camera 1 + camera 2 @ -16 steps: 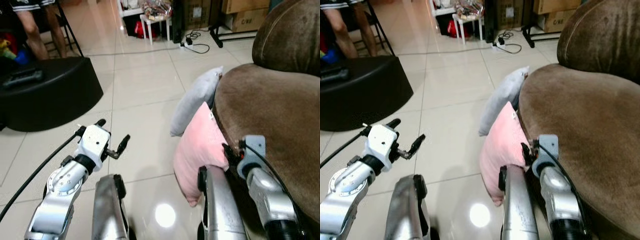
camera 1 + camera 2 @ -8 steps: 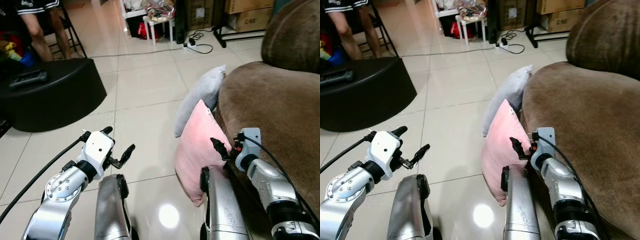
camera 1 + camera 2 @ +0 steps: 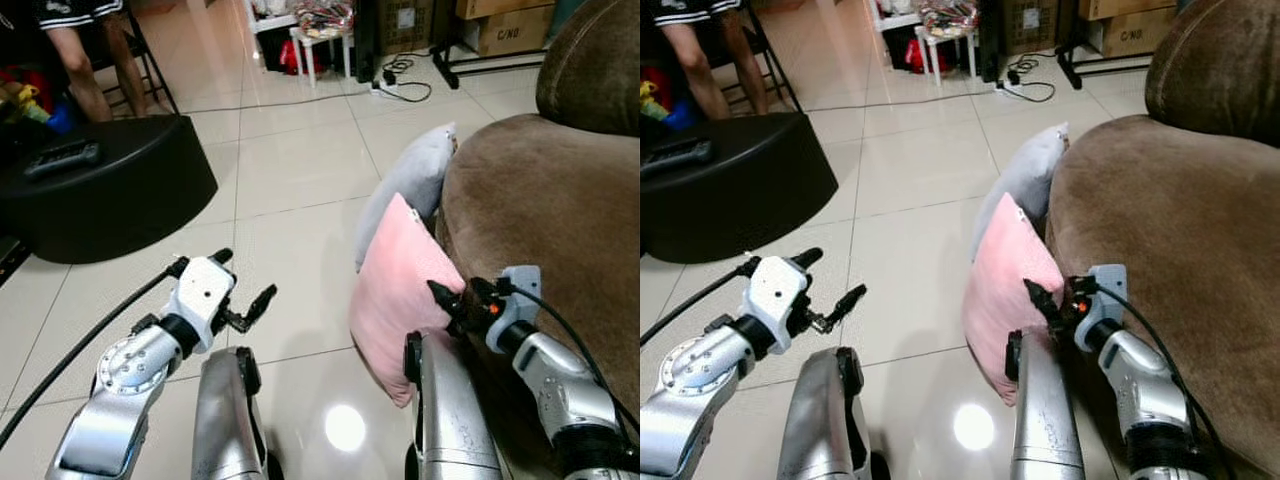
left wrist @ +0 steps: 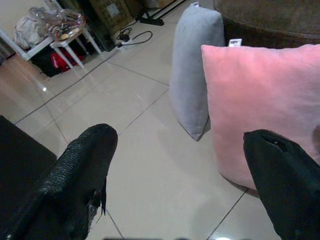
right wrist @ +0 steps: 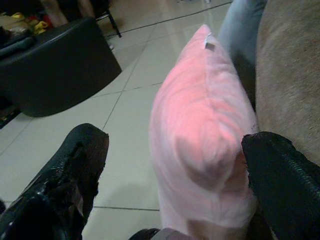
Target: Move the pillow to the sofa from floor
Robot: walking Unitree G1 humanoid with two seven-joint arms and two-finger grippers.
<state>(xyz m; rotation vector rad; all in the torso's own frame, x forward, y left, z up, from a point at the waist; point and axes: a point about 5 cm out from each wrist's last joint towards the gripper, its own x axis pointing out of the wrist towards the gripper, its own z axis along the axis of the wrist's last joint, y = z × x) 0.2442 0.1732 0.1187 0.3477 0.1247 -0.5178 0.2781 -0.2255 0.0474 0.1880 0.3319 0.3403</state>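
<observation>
Where the glossy cream-tiled floor (image 3: 290, 170) meets the brown velvety sofa (image 3: 540, 220), a soft pink square pillow (image 3: 400, 285) stands on edge against the sofa front, a grey pillow (image 3: 405, 190) leaning just behind it. The right gripper (image 5: 175, 185) spreads wide around the pink pillow's near corner, while the left gripper (image 4: 175, 180) hovers open over bare tiles, with a low black rounded ottoman (image 3: 100, 195) well apart to the left.

silver tube arms gleaming | white left wrist block (image 3: 203, 290) trailing black cable | grey right wrist block (image 3: 518, 290) glowing orange | long black textured fingers (image 4: 75, 182) showing
</observation>
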